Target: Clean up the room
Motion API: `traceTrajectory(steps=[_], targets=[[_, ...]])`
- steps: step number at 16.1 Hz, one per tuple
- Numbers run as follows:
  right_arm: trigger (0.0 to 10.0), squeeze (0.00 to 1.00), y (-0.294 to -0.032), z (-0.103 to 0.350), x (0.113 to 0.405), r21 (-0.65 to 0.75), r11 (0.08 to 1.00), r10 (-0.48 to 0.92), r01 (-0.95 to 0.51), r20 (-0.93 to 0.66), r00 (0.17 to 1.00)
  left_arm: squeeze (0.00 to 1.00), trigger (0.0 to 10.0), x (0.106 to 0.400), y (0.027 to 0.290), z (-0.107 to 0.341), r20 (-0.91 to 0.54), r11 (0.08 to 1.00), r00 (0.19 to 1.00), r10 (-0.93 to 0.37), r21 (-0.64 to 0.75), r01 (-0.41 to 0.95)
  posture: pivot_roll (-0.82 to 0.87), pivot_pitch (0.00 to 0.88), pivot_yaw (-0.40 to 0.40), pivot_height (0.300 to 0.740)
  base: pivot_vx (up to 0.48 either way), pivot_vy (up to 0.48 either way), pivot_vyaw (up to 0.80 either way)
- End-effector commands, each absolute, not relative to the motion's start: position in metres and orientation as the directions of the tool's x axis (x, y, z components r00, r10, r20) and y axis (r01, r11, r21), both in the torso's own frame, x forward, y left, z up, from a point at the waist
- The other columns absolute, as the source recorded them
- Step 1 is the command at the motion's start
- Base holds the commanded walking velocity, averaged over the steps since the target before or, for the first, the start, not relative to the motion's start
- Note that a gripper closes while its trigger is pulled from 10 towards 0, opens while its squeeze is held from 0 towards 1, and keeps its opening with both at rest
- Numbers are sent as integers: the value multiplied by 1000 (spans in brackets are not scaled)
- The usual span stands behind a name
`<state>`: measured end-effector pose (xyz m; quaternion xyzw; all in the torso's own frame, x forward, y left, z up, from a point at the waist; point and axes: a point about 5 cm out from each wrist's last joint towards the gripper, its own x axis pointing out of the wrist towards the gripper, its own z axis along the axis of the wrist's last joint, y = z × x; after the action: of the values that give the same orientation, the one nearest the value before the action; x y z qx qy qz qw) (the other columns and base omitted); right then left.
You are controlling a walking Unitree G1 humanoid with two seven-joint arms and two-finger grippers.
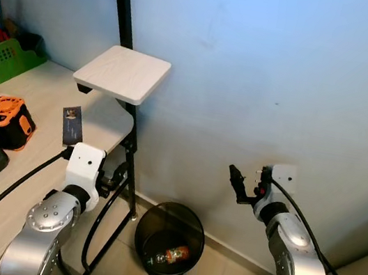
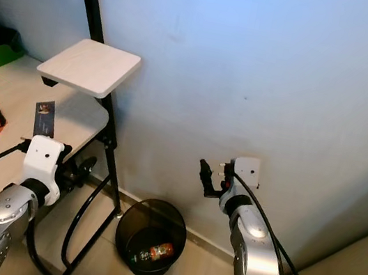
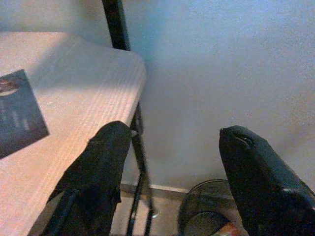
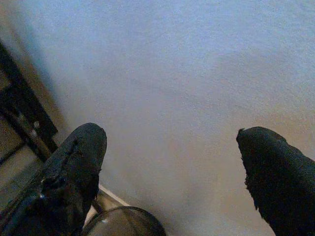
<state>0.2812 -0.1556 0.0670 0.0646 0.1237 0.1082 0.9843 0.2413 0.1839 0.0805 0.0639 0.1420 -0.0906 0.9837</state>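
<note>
Black round waste bin (image 1: 168,239) stands on the floor by the wall, a bottle (image 1: 175,254) lying inside. Both end effectors are released and empty: left end effector (image 3: 172,162) near the pale wooden table (image 1: 33,154), right end effector (image 4: 172,162) raised right of the bin.

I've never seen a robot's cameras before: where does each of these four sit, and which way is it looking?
Left eye: on the head, looking down at the desk, wall and bin; both arms show.
Right eye: beside it, same scene.
Left wrist: along the open left gripper past the desk corner towards the bin.
Right wrist: along the open right gripper at the wall.
All four views share the bin.
</note>
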Motion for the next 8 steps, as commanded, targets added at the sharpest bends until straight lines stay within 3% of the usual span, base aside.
traceTrajectory(steps=[1,6,8], targets=[[10000,1000,-152,76,280,242,953,228,-184,-171,958,0,10000,246,180,87,-269,963,946,-180,147,226,50,0,14,740,0,0,-781],[10000,1000,-146,80,276,214,954,243,-210,-141,960,0,10000,242,170,81,-302,949,919,-252,107,295,27,0,38,740,0,0,-796],[10000,1000,-149,86,276,198,953,256,-231,-110,961,0,10000,241,169,80,-303,945,919,-255,126,303,37,0,32,740,0,0,0]])
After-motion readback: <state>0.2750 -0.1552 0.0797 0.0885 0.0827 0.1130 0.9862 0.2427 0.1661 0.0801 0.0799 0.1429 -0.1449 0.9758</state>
